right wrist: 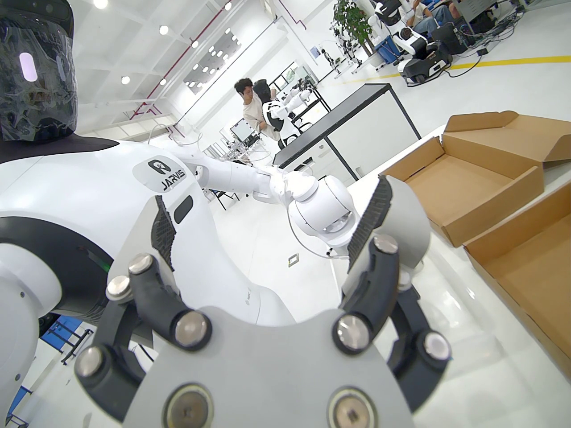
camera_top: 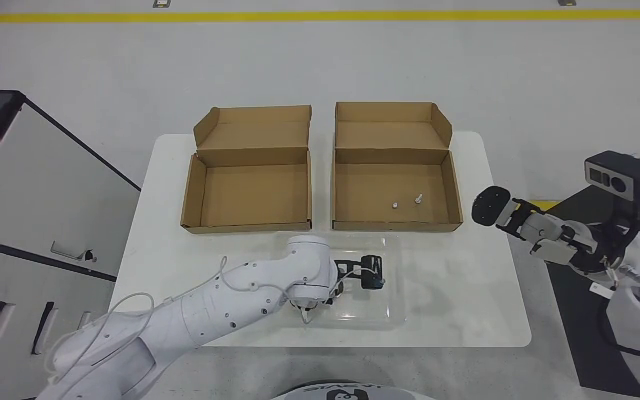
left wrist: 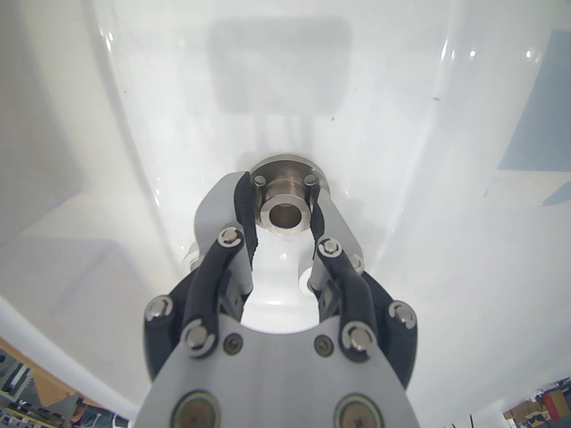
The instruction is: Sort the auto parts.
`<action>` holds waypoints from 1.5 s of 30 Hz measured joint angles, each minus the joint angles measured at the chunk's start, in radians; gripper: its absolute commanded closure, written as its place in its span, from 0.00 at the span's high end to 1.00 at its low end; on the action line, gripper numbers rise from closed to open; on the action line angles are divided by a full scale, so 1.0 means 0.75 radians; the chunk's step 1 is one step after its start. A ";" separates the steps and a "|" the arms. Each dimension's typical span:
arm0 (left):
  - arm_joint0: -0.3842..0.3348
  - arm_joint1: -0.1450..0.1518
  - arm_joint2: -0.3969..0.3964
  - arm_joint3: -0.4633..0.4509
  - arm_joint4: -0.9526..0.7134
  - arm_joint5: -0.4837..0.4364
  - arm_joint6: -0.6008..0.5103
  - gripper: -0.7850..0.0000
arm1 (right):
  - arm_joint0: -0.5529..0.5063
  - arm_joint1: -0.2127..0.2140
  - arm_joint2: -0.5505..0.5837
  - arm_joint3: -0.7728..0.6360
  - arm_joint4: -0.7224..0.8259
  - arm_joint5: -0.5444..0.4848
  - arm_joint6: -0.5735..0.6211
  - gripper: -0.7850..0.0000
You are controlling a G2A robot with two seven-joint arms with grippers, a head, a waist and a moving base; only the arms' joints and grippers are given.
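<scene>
two cardboard boxes sit open at the far side of the table [camera_top: 470, 300]: the left box [camera_top: 247, 195] has a bare floor and the right box [camera_top: 365, 195] has a couple of small bolts [camera_top: 395, 203] in it. nearer in, there's a clear plastic tray [camera_top: 385, 305] with the left gripper [camera_top: 365, 272] down inside it. from the left wrist view, the left gripper [left wrist: 281, 198] is narrowed right down onto a metal flanged bushing [left wrist: 284, 218], and the ribbed pads [left wrist: 244, 207] look to be touching both sides of the barrel while the flange rests on the tray floor [left wrist: 134, 135]. my guess is this thing is solid steel, so stiff, not fragile, and dense for its size, but smooth and round, so it could pivot or slip between the pads. gripping the barrel just above the flange seems the sensible spot, as the flange gives a lip to stop it sliding out. the right gripper [camera_top: 492, 207] hangs off the right edge of the table, and the right wrist view has its fingers [right wrist: 388, 207] spread wide with nothing in them. basically the top view gives you the layout and which box holds what, and the wrist views give you the actual finger contact, which is hard to judge from above.
</scene>
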 measured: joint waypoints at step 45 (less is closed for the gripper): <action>-0.050 0.198 -0.304 -0.545 -0.371 0.155 -0.143 0.00 | 0.000 0.000 0.000 0.000 0.000 0.000 0.000 1.00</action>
